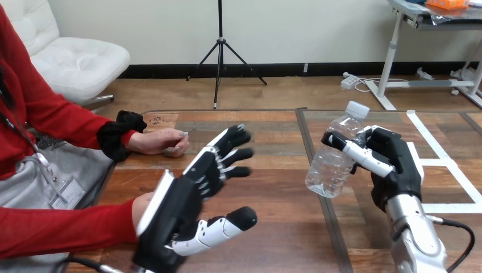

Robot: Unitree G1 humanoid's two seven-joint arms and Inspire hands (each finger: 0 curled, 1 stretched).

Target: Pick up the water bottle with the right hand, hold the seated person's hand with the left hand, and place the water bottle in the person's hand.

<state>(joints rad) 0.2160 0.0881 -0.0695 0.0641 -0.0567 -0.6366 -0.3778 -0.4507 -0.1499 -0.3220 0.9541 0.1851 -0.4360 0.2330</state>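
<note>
Clear bottle point(331, 164) clasped by the fingers of our right hand point(399, 166), we should draw our left hand point(177, 211), fingers wide, gently back to the left.

A pale wall point(295, 31) with a black baseboard point(159, 71) meets a wooden floor point(284, 94). A white cushioned chair point(79, 60) stands at left, a black tripod point(220, 42) mid-room, a white-legged desk point(390, 54) at right.

It looks like a robotics lab: white tape lines point(460, 208) mark out zones on the wooden tabletop point(278, 187), and a robot's left hand point(176, 210) and right hand point(398, 165) hang over it beside a seated person point(51, 230).
</note>
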